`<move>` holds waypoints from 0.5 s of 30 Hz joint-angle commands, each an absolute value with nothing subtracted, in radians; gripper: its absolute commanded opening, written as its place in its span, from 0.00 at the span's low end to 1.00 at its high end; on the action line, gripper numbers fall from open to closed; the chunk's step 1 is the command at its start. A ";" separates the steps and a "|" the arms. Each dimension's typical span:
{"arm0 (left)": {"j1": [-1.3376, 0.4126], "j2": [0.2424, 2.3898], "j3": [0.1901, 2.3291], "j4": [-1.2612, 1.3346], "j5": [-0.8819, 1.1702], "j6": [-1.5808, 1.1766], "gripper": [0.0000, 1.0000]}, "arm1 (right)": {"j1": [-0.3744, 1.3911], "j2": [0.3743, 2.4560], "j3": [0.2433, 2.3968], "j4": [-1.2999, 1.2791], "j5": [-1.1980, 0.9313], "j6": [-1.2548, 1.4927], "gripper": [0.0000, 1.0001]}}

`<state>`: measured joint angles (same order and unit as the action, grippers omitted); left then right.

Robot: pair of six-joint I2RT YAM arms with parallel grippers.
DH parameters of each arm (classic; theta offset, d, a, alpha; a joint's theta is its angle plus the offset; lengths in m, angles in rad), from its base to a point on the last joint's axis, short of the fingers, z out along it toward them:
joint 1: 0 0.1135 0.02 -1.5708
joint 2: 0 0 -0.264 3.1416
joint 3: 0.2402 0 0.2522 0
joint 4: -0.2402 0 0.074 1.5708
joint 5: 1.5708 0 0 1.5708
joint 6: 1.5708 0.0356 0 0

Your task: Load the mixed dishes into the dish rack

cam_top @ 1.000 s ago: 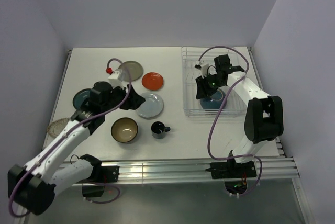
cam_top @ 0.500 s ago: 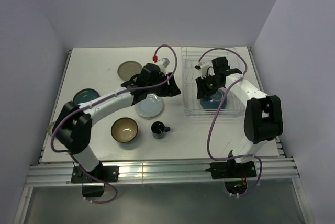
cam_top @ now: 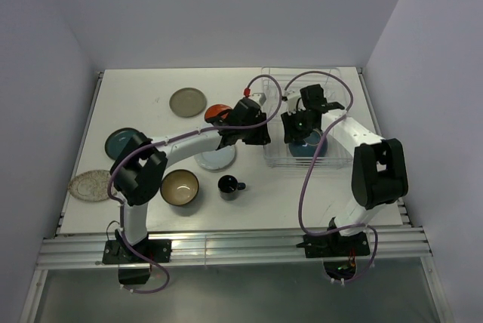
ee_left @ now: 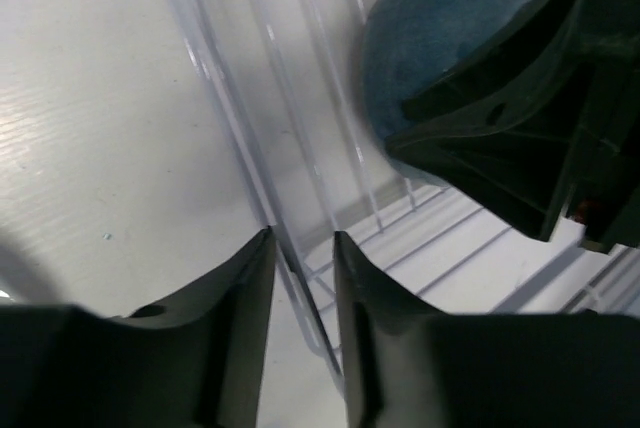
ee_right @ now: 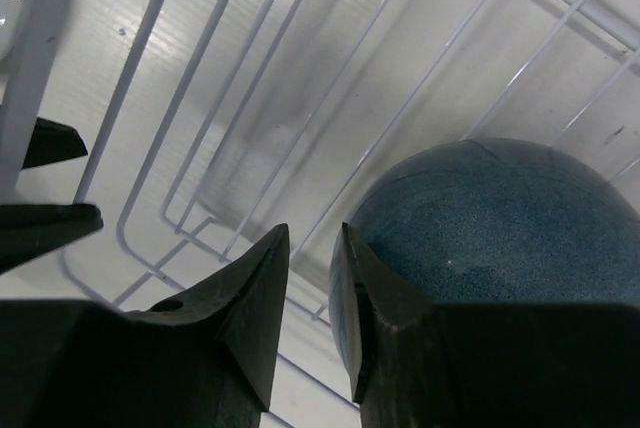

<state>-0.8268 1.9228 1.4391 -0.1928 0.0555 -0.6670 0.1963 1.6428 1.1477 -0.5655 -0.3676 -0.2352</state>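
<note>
Both tools at the white wire dish rack (cam_top: pixel 306 123)

Left tool (ee_left: pixel 303 278) is closing on the rack's side wire, narrow fingers still open; right tool (ee_right: pixel 315 278), slightly parted, hangs beside the teal-blue round bowl (ee_right: pixel 500 228) inside the rack on the white bench (cam_top: pixel 136 85).

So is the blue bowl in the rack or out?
In. The teal-blue bowl sits inside the white wire dish rack, its wires around it.

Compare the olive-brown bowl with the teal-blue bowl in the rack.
The olive-brown bowl stands upright on the table, pale inside showing; the teal-blue bowl sits inside the dish rack, where the right wrist view shows its domed outside. The brown one stands apart from both arms; the blue one lies under the right claw. Both are round.
</note>
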 commanded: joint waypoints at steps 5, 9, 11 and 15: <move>-0.848 1.944 1.494 -0.216 -0.041 -0.632 0.29 | 0.235 1.589 1.134 -0.529 -0.134 -0.152 0.28; -0.850 1.945 1.496 -0.204 -0.034 -0.629 0.25 | 0.227 1.582 1.112 -0.545 -0.008 -0.155 0.28; -0.848 1.945 1.493 -0.198 -0.032 -0.629 0.25 | 0.204 1.560 1.095 -0.555 -0.002 -0.158 0.27; -0.850 1.945 1.477 -0.184 -0.025 -0.630 0.25 | 0.172 1.546 1.078 -0.575 0.028 -0.181 0.27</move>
